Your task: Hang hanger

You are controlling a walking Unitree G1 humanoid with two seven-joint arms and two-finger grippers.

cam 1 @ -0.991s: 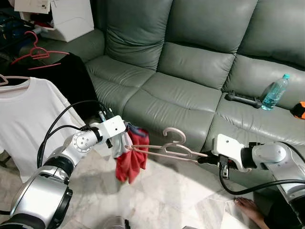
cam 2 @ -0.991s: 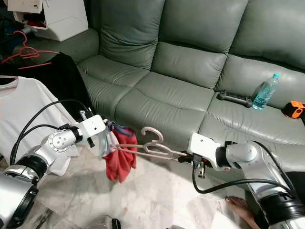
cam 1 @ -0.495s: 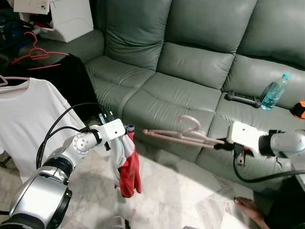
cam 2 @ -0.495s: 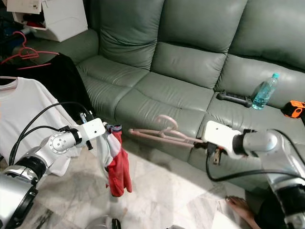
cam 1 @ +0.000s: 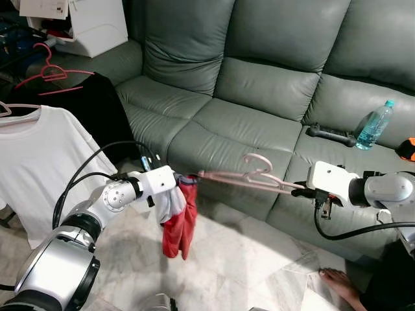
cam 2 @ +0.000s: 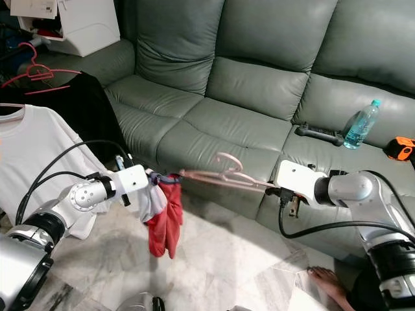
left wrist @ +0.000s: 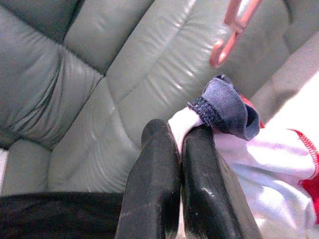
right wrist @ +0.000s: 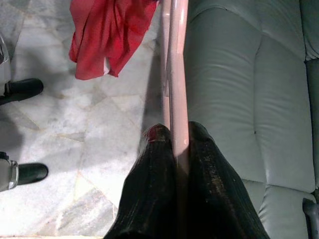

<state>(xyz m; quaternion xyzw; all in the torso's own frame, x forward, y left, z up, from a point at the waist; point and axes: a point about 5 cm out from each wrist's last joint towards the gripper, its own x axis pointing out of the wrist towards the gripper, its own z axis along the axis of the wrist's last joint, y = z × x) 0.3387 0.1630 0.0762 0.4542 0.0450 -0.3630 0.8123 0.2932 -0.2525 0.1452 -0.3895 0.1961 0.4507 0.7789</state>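
A pale pink hanger (cam 1: pixel 243 179) is held level in front of the sofa, its far tip near the collar of a red, white and blue garment (cam 1: pixel 178 214). My right gripper (right wrist: pixel 173 140) is shut on the hanger's near end. My left gripper (left wrist: pixel 178 138) is shut on the garment's white fabric beside its blue collar (left wrist: pixel 223 102), and the cloth hangs down from there above the floor. The hanger's hook (cam 2: pixel 228 159) points up.
A grey-green sofa (cam 1: pixel 259 97) fills the back, with a water bottle (cam 1: pixel 375 124), a black tool (cam 1: pixel 331 135) and an orange object (cam 1: pixel 407 149) on its right seat. A white shirt (cam 1: pixel 32 162) and a red hanger (cam 1: pixel 48 70) hang at the left. A person's bare foot (cam 1: pixel 337 282) rests on the marble floor.
The right gripper has moved the hanger right and up, so its tip is now just short of the garment's collar. The left gripper moved slightly right and lower with the garment.
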